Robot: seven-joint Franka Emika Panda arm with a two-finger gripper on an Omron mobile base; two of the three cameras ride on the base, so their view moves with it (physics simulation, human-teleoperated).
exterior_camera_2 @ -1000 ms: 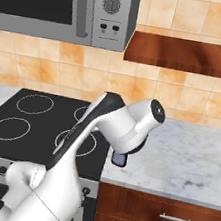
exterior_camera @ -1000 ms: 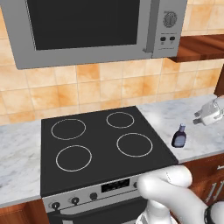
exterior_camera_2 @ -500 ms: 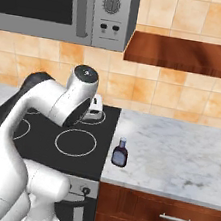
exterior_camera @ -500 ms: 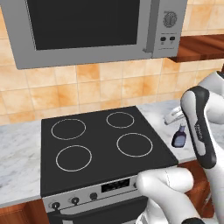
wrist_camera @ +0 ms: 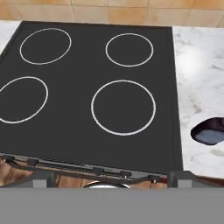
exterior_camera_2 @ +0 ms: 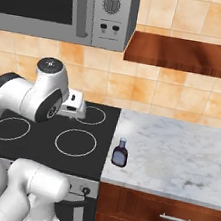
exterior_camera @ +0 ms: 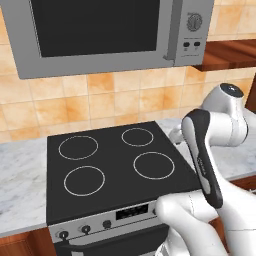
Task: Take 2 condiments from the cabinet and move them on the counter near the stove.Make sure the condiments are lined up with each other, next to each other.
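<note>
The dark brown bottle (exterior_camera_2: 120,153) with its pale blue cap is seen standing upright on the white marble counter (exterior_camera_2: 176,153), just beside the right edge of the black stove (exterior_camera_2: 53,134); in the hand view it appears from above (wrist_camera: 209,131). The gripper (exterior_camera_2: 73,102) is held above the stove, spread wide, with nothing between its jaws.

White arm (exterior_camera: 215,150) bends over black stove (exterior_camera: 112,167); marble counter (exterior_camera: 22,170) alongside; microwave (exterior_camera: 107,32) above.
</note>
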